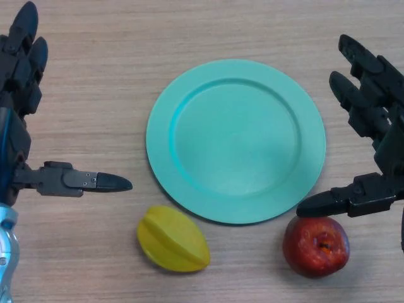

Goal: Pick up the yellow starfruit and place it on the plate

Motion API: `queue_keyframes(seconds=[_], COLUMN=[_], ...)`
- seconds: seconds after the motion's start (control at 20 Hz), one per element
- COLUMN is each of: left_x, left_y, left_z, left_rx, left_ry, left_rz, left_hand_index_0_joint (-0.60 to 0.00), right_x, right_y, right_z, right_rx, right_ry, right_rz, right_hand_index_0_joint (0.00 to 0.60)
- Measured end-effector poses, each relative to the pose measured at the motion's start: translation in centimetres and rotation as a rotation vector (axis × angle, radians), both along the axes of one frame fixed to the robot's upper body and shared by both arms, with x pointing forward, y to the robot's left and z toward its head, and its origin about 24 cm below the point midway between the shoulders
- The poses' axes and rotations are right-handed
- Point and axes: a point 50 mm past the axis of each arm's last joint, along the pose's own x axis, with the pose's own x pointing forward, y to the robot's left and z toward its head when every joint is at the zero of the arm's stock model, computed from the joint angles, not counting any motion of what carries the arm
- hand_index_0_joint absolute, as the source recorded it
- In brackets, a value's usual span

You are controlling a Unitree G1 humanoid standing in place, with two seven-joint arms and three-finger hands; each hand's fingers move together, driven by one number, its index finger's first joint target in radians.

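Nearest the robot, the yellow starfruit (172, 239) lies on its side on the wooden worktop (95, 113), ridges showing, just beside the near rim of the plate and a little left of the plate's middle. No hand touches it. To its right, also at the near edge, a red apple (315, 245) sits on the worktop, close to the plate's near right rim.

The right hand (377, 126) is spread wide: its thumb reaches inward with its tip above the apple's top and near the plate's edge; whether it touches the apple cannot be told. Its fingers point away, straight and apart, over bare wood to the right of the plate. It holds nothing.

The left hand (19, 95) is likewise spread and empty. Its thumb juts to the right, the tip over bare wood, well left of the plate and up-left of the starfruit, apart from both. Its fingers extend straight toward the far left corner.

Between the hands lies the green plate (189, 88), round, flat on the worktop, with nothing on it.
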Motion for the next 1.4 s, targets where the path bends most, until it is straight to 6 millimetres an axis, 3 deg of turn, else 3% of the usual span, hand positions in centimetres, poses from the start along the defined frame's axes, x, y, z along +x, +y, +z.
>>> queue_keyframes(seconds=[0.7,0.9,1.0,1.15,1.4], left_x=[-0.8,-2.4,-3.7,-4.5,-4.3], left_y=[-0.2,-1.4,-2.4,-3.2,-4.1], left_z=[-0.4,-1.2,-1.6,-3.2,-4.4], left_rx=[0.034,0.200,0.264,0.325,0.604], left_ry=[0.019,0.082,0.161,0.220,0.075], left_rz=[-0.039,-0.135,-0.290,-0.316,-0.294], left_hand_index_0_joint=[0.000,0.000,0.000,0.000,0.000], right_x=[0.1,0.3,0.7,0.8,0.9], right_y=[0.1,0.1,0.1,0.1,0.1], right_z=[0.4,0.6,0.6,0.4,0.4], right_rx=[-0.009,-0.019,-0.053,-0.051,-0.050], right_ry=[-0.012,-0.021,-0.025,-0.017,-0.015], right_rz=[0.013,0.007,-0.012,-0.013,-0.013], right_hand_index_0_joint=[0.000,0.000,0.000,0.000,0.000])
